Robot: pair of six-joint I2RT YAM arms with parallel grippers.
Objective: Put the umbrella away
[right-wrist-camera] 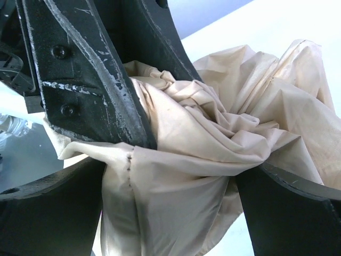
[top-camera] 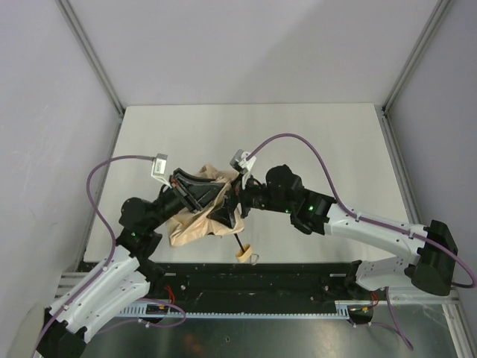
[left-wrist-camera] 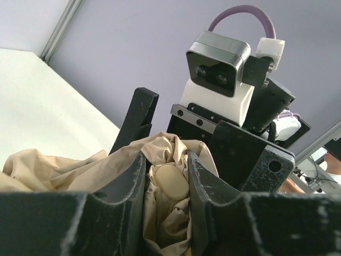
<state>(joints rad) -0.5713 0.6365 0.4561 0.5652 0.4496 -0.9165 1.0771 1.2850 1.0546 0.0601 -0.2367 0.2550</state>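
Where the two arms meet, left of centre and toward the near edge of the flat white counter (top-camera: 313, 142), everything is crowded into one spot. The white-and-black left arm (top-camera: 104, 280) reaches in from the near left corner. The matching right arm (top-camera: 373, 231) sweeps across from the near right, trailing a purple cable (top-camera: 287, 135).

Between them is the compact umbrella (top-camera: 188, 227), its beige-tan fabric crumpled in a loose heap above the counter. The black left claw (left-wrist-camera: 166, 162) stands narrow, its two scuffed fingers (left-wrist-camera: 130, 197) pinched on a bunched fold at the top of the fabric. The black right claw (right-wrist-camera: 170, 208) stands wide, with one of its fingers (right-wrist-camera: 298, 213) on each side of a thick gather of the same fabric, which drapes against both. It sits just right of the left claw, the two close together.

From under the heap a thin black shaft (top-camera: 233, 243) runs out toward the near right. It ends in a small pale wooden handle (top-camera: 243, 253), with a thin cord loop (top-camera: 256, 259) beside it. Smallest of all, a smooth pale oval piece (left-wrist-camera: 170, 182) sits in the fold between the left claw's fingers; what it is cannot be told.
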